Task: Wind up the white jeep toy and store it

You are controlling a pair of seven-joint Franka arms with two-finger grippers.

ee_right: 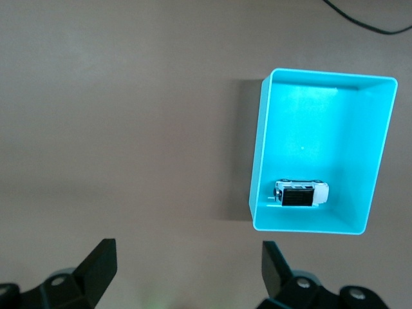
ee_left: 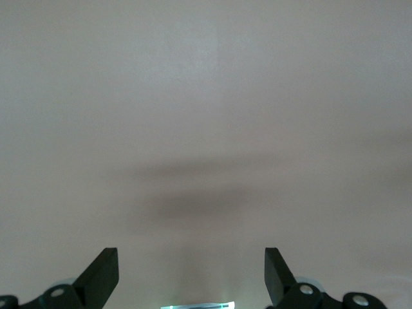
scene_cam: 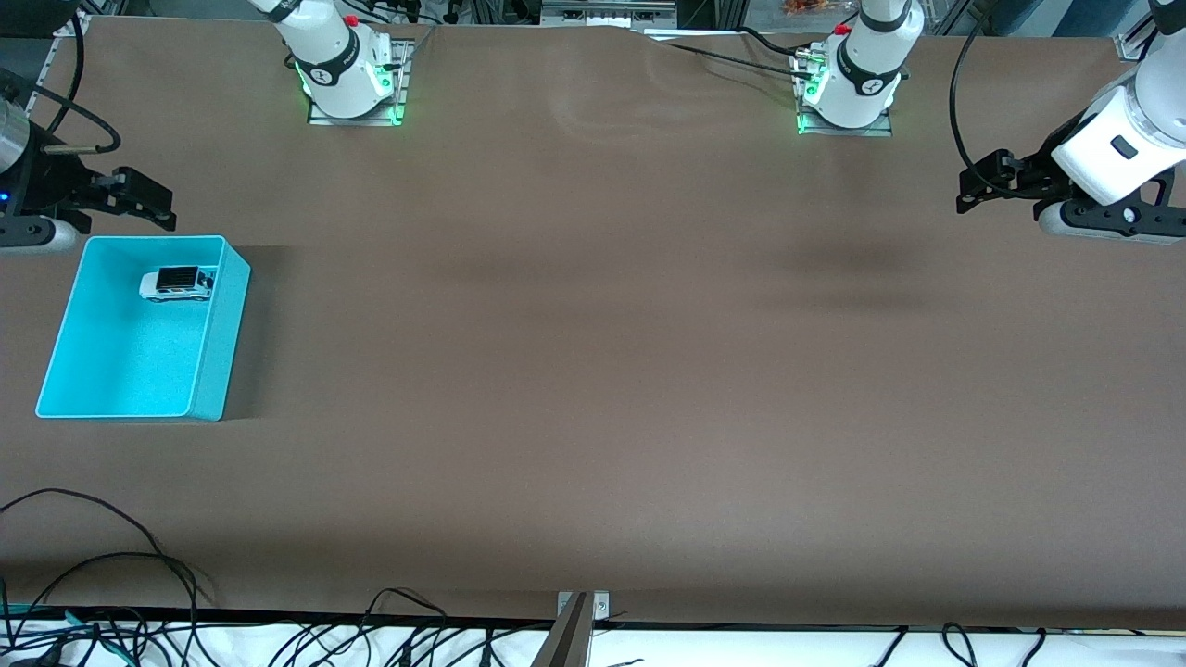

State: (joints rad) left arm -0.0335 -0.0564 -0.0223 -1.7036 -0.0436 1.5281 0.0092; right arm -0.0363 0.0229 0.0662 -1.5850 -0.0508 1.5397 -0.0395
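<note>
The white jeep toy (scene_cam: 176, 283) with its black roof stands inside the turquoise bin (scene_cam: 220, 343), in the part of the bin farther from the front camera. The right wrist view also shows the jeep (ee_right: 301, 192) in the bin (ee_right: 257, 161). My right gripper (scene_cam: 171, 209) is open and empty, in the air over bare table just past the bin's edge, toward the arm bases. My left gripper (scene_cam: 964, 196) is open and empty, raised over bare table at the left arm's end. Mostly brown table shows between its fingers (ee_left: 103, 273).
The two arm bases (scene_cam: 350, 79) (scene_cam: 845, 93) with green lights stand along the table edge farthest from the front camera. Loose black cables (scene_cam: 111, 593) lie at the table edge nearest that camera.
</note>
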